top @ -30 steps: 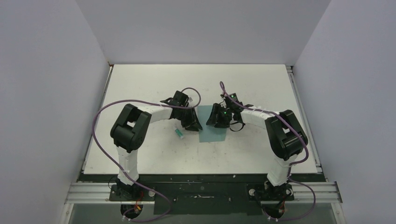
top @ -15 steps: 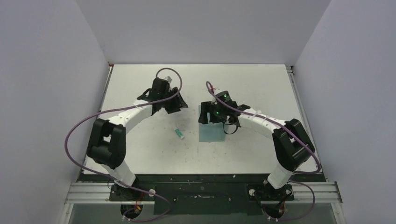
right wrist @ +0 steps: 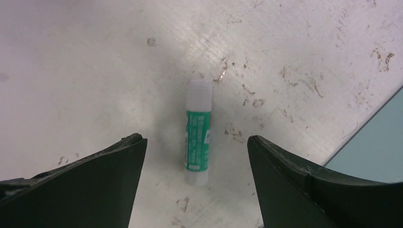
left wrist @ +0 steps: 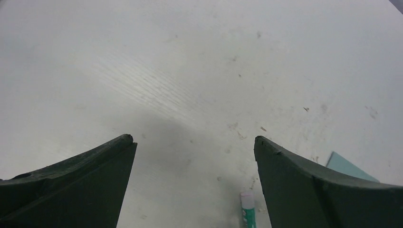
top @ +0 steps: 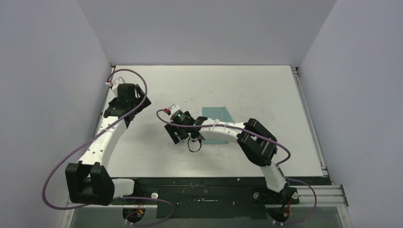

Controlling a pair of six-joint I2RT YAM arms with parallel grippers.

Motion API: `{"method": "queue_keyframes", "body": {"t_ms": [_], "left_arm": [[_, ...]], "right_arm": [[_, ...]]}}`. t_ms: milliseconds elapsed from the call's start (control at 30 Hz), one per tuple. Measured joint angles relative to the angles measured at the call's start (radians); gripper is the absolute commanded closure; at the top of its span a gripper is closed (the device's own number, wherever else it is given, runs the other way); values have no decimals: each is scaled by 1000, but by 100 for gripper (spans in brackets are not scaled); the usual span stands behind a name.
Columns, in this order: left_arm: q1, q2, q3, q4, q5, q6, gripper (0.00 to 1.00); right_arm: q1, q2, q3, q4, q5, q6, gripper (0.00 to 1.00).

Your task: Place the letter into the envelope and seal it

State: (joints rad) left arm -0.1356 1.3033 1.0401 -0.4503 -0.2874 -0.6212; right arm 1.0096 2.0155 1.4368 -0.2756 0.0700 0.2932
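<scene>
Our right gripper (right wrist: pixel 194 138) hovers with jaws apart astride the glue stick (right wrist: pixel 198 128), likely for sealing the teal envelope (top: pixel 217 114) lying flat nearby; no letter shows. Our left gripper (left wrist: pixel 192 140), agape and empty, stands clear.

White arm links (top: pixel 105 138) w/ blk joints (top: pixel 89 182), purple cables (top: pixel 61 164), dk-green claw fingers (left wrist: pixel 71 190).

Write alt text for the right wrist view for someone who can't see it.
A white-and-green glue tube lies on the scuffed white table between the open fingers of the right gripper. A corner of the teal envelope shows at right.
</scene>
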Motion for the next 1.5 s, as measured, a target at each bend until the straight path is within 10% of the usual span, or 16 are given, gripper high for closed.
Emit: {"method": "queue_keyframes", "body": {"t_ms": [967, 1500], "left_arm": [[107, -113, -140, -92, -85, -104, 3], [-119, -147, -413, 597, 668, -105, 0]], "right_arm": [[-77, 222, 281, -177, -40, 34, 82], [-419, -129, -56, 255, -286, 456, 82]]}}
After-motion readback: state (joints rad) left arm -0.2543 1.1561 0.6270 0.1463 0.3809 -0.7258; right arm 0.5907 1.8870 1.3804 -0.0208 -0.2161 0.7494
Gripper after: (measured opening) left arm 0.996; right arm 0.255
